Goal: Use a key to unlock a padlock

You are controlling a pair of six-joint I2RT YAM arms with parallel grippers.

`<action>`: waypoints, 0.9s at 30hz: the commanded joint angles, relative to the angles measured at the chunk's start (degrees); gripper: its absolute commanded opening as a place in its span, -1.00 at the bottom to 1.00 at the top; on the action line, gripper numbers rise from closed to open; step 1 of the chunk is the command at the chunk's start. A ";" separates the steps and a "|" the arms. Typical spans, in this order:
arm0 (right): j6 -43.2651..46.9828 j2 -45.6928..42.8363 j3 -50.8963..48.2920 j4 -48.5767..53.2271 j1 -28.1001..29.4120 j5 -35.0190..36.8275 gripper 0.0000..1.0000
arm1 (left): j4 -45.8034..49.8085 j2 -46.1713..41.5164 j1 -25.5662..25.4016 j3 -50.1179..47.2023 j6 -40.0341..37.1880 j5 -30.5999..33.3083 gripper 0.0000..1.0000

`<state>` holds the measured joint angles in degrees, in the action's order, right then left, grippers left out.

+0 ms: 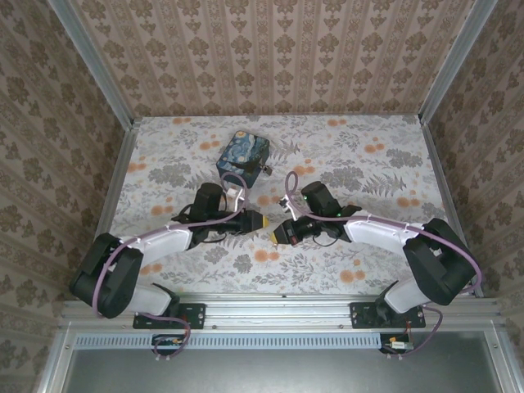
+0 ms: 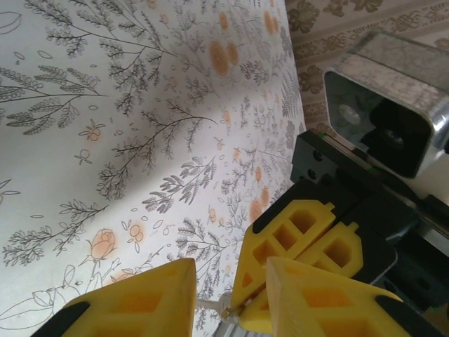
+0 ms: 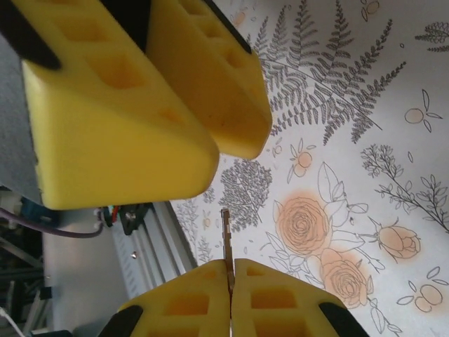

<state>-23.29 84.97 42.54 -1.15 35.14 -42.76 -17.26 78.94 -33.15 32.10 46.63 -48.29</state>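
Key pinched in the right gripper, its tip at the left gripper's mouth.
The thin key (image 3: 226,235) sticks out from between the clenched yellow fingers of the right gripper (image 3: 230,270), its blade pointing at the left gripper (image 1: 259,221) just opposite. The left jaws stand slightly apart with the blade's end just short of the gap, not visibly touching it. Both grippers hang above the flowered table (image 1: 368,262).

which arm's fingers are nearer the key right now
Right. The key is pinched between the shut right fingers, its tip poking out. The left fingers face it, apart, just past that tip; I can't tell if they touch it.
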 commanded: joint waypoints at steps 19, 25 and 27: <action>-6.22 1.58 0.18 -9.70 -2.67 -7.41 -0.88 | -4.00 -1.04 -0.44 -0.20 1.34 -5.41 -0.63; -7.82 2.82 -0.77 -12.46 -3.70 -8.55 -0.88 | -3.61 -1.94 0.10 -0.53 1.42 -5.39 -0.73; -8.03 3.28 -0.72 -12.96 -3.76 -8.73 -0.89 | -3.57 -2.03 0.01 -0.48 1.36 -5.50 -0.81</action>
<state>-30.11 87.00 42.46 -10.85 31.97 -50.28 -19.92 78.65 -33.06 32.10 48.10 -51.81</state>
